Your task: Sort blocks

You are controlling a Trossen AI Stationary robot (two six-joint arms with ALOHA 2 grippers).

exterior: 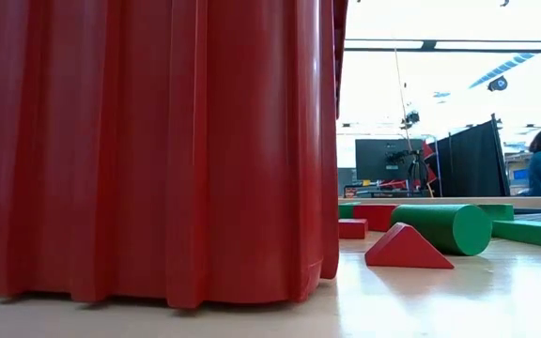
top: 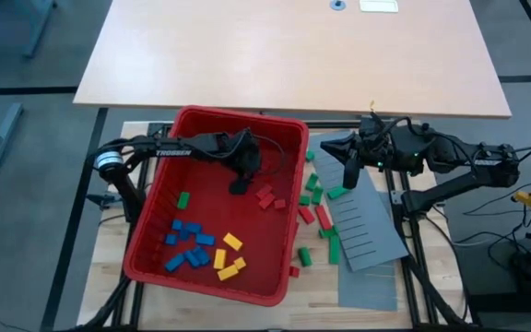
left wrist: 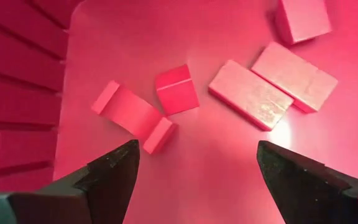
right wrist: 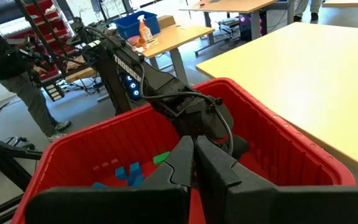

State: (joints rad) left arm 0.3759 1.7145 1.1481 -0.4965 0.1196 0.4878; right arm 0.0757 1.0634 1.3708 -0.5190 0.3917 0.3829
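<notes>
The left pincer hangs released inside the red bin over red blocks — blue blocks and yellow blocks lie toward six o'clock. The right pincer, clenched empty, hovers at three o'clock over green blocks on the bench.

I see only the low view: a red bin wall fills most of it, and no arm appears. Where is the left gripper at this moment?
Observer: The left gripper is inside the red bin, open above a few red blocks.
Operator: And the right gripper?
Observer: The right gripper is outside the bin, above loose green blocks, and it is shut.
Operator: What else lies in the bin?
Observer: Blue blocks and yellow blocks, in two groups side by side.
</notes>
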